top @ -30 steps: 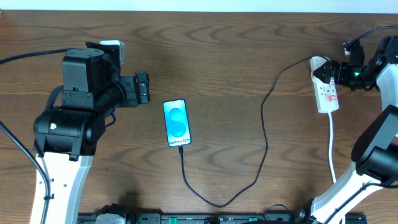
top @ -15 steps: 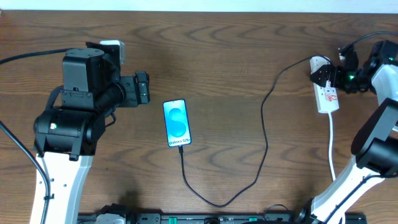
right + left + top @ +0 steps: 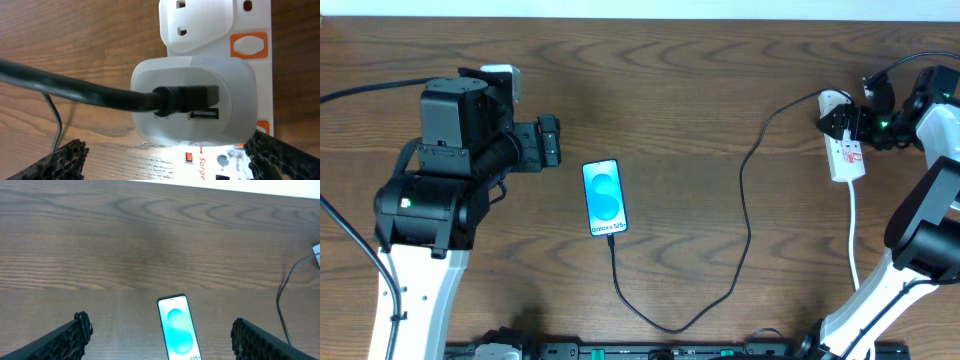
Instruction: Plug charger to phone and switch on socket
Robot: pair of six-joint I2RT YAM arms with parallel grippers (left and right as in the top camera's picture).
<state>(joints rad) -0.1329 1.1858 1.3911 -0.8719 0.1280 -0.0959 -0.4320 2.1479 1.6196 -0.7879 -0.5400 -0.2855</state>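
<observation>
- The phone (image 3: 605, 197) lies flat near the middle of the wooden surface (image 3: 700, 80). It is slim and dark-edged, and its lit blue screen shows pale circles and a line of small dark text.
- The charger (image 3: 748, 205) is a thin black cable. It meets the phone's near short edge, loops along the front of the surface, then runs up to the socket (image 3: 847, 152) at the far right.
- The socket is a narrow white strip with orange-red switch marks, lying well apart from the phone.
- In the right wrist view, a white adapter (image 3: 195, 125) sits in the socket, and the cable's black connector (image 3: 192, 97) is pushed into the adapter.
- The right gripper (image 3: 840, 120) hovers at the socket's adapter end, its jaws released wide and grasping nothing.
- The left gripper (image 3: 549, 142) sits just left of the phone, its jaws also released and empty. Its wrist view shows the phone between the fingers (image 3: 80, 330).
</observation>
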